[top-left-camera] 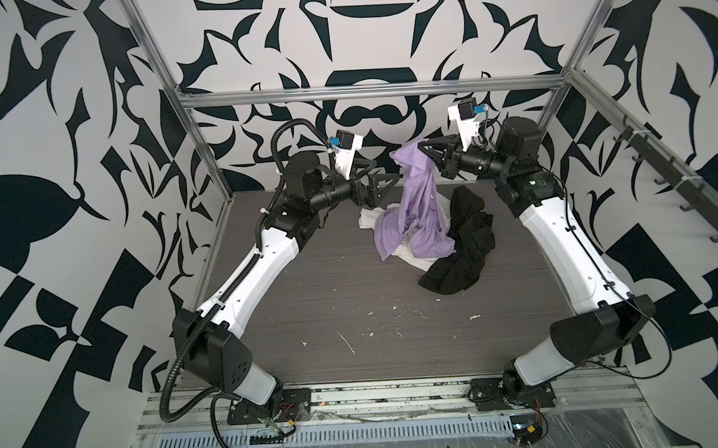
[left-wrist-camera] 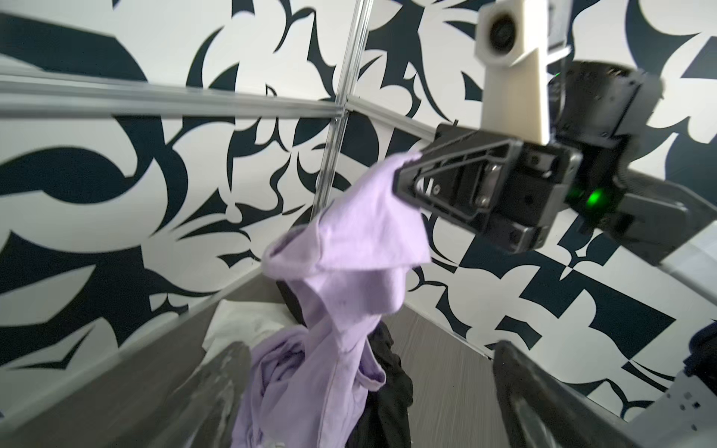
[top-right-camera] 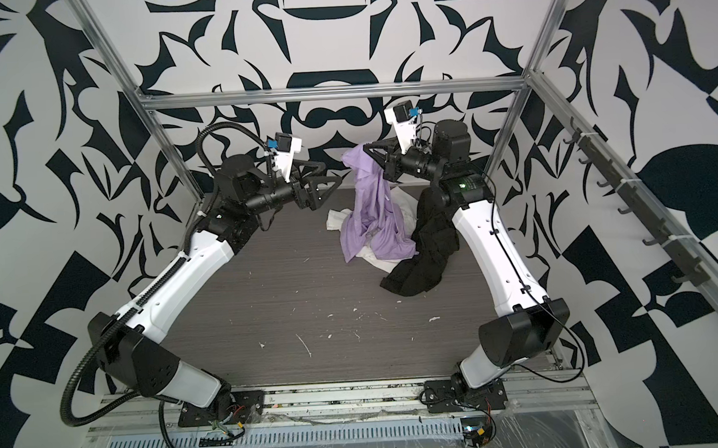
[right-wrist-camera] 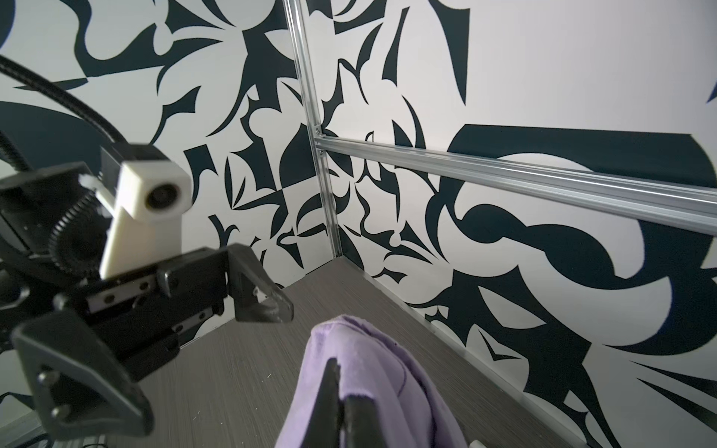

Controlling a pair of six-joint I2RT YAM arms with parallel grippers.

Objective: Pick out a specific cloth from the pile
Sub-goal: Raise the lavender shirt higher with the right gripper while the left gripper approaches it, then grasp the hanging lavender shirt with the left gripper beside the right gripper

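The right claw [top-left-camera: 424,148] was clamped on an upper fold of the thin, plain lilac fabric cloth [top-left-camera: 416,197], holding it raised above the grey wood-grain desk [top-left-camera: 311,302]. The cloth's lower part hung down onto the pile of soft garments [top-left-camera: 433,238] near the back of the desk. There it draped over a crumpled white garment [top-left-camera: 411,259], with a crumpled black garment [top-left-camera: 466,245] touching it on the right. The left claw [top-left-camera: 385,172] stood wide, just beside the hanging cloth.

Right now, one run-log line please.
right gripper: shut on cloth, raised | left gripper: open, empty, beside cloth | cloth: lower end on pile
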